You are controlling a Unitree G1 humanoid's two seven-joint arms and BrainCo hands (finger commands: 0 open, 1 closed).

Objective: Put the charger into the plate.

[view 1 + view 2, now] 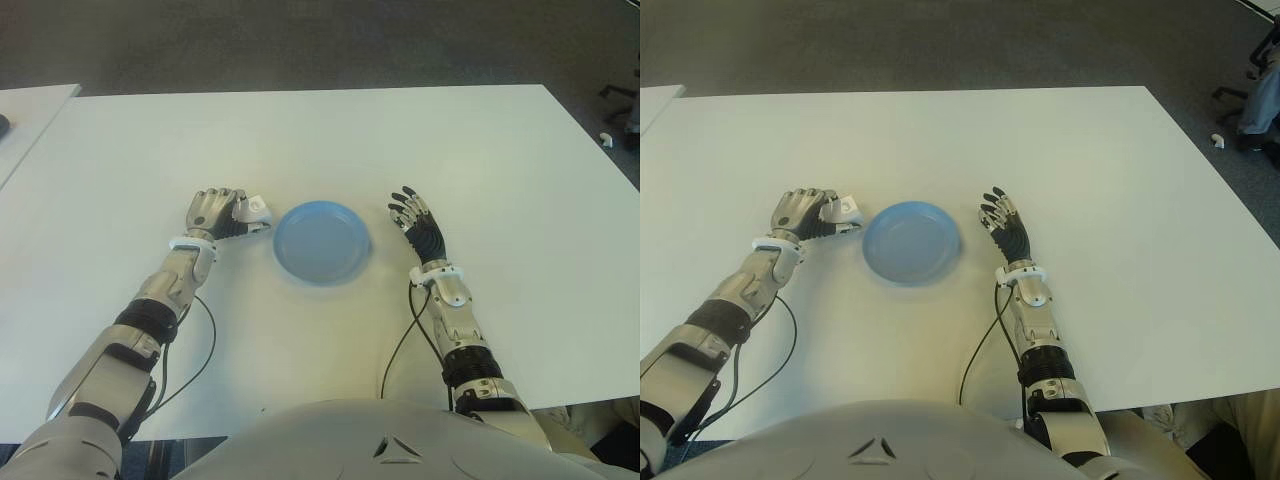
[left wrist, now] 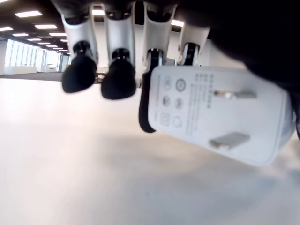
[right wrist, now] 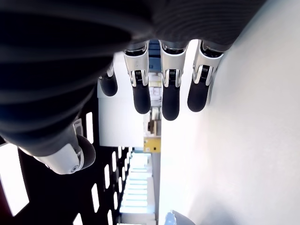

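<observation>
Our left hand (image 1: 222, 213) sits at nine o'clock of the round light-blue plastic plate (image 1: 322, 241), just beside its rim, on the white tabletop (image 1: 330, 140). Its fingers (image 2: 116, 70) are curled around the small white rectangular plug-in charger (image 1: 256, 211), which pokes out on the plate side of the hand. In the left wrist view the charger's face with its two flat metal prongs (image 2: 228, 117) and printed markings points towards the camera, and the block appears to hang a little above the tabletop, though we cannot tell for sure whether it touches.

Our right hand (image 1: 413, 218) shows at three o'clock of the plate, near it, fingers spread and holding nothing.

We judge the charger a light, stiff block with a smooth, rather slippery plastic shell; it should not bend or break under a firm squeeze, but it could slide or twist in a loose one. The broad flat sides look like the best place to clamp, away from the prongs. What remains is a short carry towards three o'clock, over the rim, then a release low above the plate's bare middle.
</observation>
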